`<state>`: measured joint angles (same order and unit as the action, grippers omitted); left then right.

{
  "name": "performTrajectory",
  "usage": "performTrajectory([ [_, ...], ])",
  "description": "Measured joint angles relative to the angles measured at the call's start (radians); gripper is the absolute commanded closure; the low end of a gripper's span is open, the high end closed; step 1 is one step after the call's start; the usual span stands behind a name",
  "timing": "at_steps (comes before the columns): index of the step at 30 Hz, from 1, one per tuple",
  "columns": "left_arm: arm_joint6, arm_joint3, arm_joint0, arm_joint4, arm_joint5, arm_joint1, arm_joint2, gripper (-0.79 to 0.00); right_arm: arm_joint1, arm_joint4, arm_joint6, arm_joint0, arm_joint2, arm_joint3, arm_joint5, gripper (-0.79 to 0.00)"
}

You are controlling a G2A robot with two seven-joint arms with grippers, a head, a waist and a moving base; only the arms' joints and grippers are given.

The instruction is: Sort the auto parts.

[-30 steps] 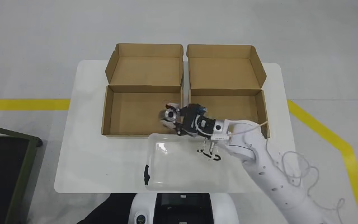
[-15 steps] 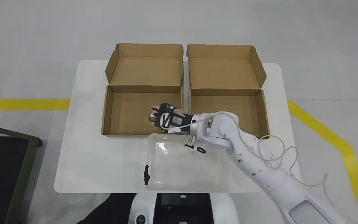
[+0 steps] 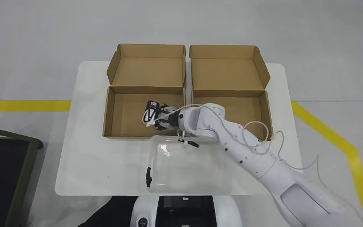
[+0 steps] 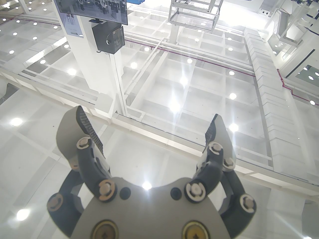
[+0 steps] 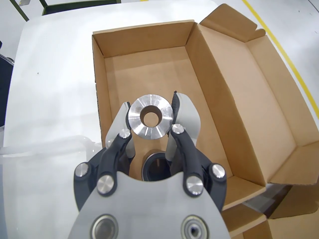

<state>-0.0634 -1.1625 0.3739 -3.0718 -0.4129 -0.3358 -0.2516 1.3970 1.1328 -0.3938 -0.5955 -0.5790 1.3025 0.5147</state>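
Note:
My right gripper (image 5: 150, 111) is shut on a silver metal ring (image 5: 150, 116) with a centre hole, held over the left cardboard box (image 5: 159, 90). From above, that gripper (image 3: 152, 112) sits inside the left box (image 3: 122, 116), its arm stretched across from the right. A dark ring-shaped part (image 5: 155, 166) lies on the box floor just behind the fingers. My left gripper (image 4: 149, 130) points up at a ceiling, open with nothing between its fingers.
A second open cardboard box (image 3: 249, 108) stands to the right of the first. A clear plastic tray (image 3: 170, 170) lies on the white table (image 3: 85, 142) in front of both boxes, with a small black piece (image 3: 148, 176) at its left edge.
The right gripper has carried the metal ring leftward, from the left box's right wall toward its middle.

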Motion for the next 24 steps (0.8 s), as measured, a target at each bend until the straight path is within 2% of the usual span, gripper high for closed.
performTrajectory([
  [22, 0.000, 0.000, 0.000, 0.000, 0.000, 0.000, 0.000, -0.785, 0.140, -0.026, -0.067, 0.123, 0.119, -0.262, 0.022, 0.000],
  [24, 0.000, 0.000, 0.000, 0.000, 0.000, 0.000, 0.000, -0.785, 0.151, -0.024, -0.067, 0.128, 0.124, -0.283, 0.023, -0.031],
])
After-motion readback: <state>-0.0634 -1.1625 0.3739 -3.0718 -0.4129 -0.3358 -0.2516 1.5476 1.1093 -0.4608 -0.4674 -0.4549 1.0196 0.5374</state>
